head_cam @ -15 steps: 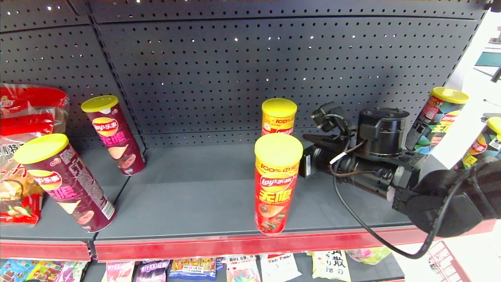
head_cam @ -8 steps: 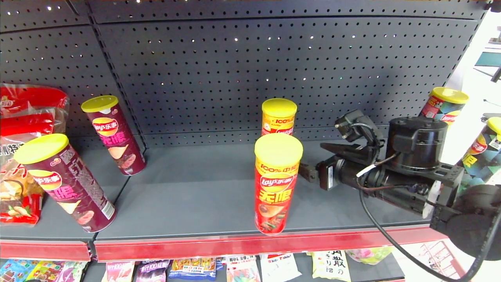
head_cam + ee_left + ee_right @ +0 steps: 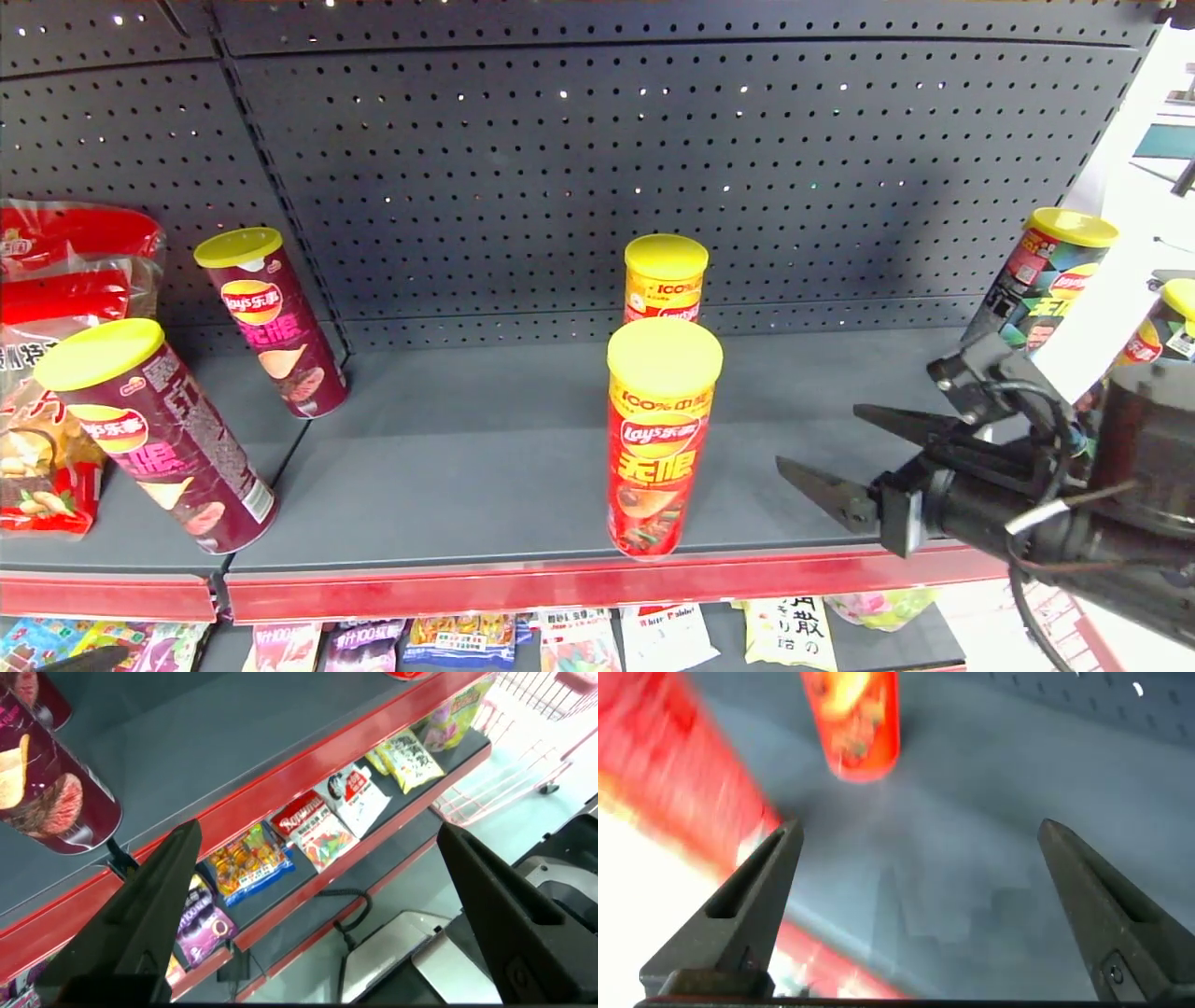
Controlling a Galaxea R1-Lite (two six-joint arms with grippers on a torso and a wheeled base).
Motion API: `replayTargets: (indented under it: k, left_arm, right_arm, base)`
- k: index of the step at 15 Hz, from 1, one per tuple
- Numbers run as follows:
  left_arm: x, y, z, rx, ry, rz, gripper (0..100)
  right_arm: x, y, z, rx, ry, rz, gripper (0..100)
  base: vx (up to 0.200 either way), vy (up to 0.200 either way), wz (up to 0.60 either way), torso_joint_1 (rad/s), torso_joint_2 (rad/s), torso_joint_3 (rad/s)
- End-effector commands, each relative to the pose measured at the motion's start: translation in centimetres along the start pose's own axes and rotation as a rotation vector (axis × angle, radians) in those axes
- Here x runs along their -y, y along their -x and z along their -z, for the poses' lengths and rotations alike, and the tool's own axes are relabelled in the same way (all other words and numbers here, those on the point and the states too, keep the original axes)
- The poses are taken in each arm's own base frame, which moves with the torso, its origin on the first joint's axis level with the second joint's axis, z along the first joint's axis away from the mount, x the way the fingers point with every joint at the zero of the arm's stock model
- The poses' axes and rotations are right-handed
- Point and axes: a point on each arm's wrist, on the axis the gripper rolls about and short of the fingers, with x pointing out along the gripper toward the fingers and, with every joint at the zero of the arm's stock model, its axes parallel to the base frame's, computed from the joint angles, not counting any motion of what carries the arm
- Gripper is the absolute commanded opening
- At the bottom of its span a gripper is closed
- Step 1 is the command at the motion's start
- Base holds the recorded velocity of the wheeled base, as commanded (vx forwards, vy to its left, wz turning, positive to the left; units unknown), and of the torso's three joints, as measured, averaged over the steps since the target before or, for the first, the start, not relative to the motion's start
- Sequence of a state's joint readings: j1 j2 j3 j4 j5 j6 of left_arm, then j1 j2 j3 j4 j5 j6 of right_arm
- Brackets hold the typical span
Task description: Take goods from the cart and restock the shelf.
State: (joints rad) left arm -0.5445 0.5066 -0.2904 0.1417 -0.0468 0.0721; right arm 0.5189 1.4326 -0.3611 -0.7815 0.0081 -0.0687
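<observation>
Head view: a red can (image 3: 661, 448) stands at the shelf (image 3: 467, 485) front. My right end effector (image 3: 820, 436), at its 3 o'clock, gapes empty.
Left wrist: the left end effector (image 3: 318, 915) is spread and empty.
Right wrist: the can is ahead; I'd back straight out without brushing it.

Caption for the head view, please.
Open, empty right gripper beside an upright red chip can at the front edge of the shelf.

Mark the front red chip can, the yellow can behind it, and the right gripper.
front red chip can (image 3: 661, 448), head view, middle of its label.
yellow can (image 3: 665, 289), head view, label just below the lid.
right gripper (image 3: 819, 435), head view, midway between its open jaws.
</observation>
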Motion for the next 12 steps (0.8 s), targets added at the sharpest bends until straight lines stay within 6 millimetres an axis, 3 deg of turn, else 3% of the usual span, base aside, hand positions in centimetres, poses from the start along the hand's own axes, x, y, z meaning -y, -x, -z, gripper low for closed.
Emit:
replayTargets:
  k: [1,4,5,7,9,12]
  left_arm:
    - [-0.3,-2.3,-1.9,-0.107,0.005,0.002,100]
    - [-0.8,-8.0,-5.3,-0.139,0.044,-0.001,100]
    - [-0.9,-9.6,-5.8,-0.141,0.053,-0.003,100]
    - [-1.0,-13.2,-6.3,-0.176,0.06,0.003,100]
    - [-0.3,-15.2,-6.8,-0.214,0.078,0.038,100]
    - [1.0,-17.8,-7.3,-0.259,0.12,0.068,100]
  right_arm:
    - [-0.2,5.8,2.0,0.06,0.005,0.002,100]
    - [-0.3,11.1,4.8,0.138,0.024,0.041,100]
    - [-0.2,12.3,4.9,0.15,0.031,0.061,100]
    - [0.0,16.4,3.3,0.122,0.025,0.113,100]
    - [-0.3,20.3,4.1,0.042,0.004,0.17,100]
    - [-0.7,21.0,6.2,0.042,-0.054,0.315,100]
  base:
    - [0.0,0.0,0.0,0.0,0.0,0.0]
    - [0.0,0.0,0.0,0.0,0.0,0.0]
    - [0.0,0.0,0.0,0.0,0.0,0.0]
    - [0.0,0.0,0.0,0.0,0.0,0.0]
    - [0.0,0.0,0.0,0.0,0.0,0.0]
    - [0.0,0.0,0.0,0.0,0.0,0.0]
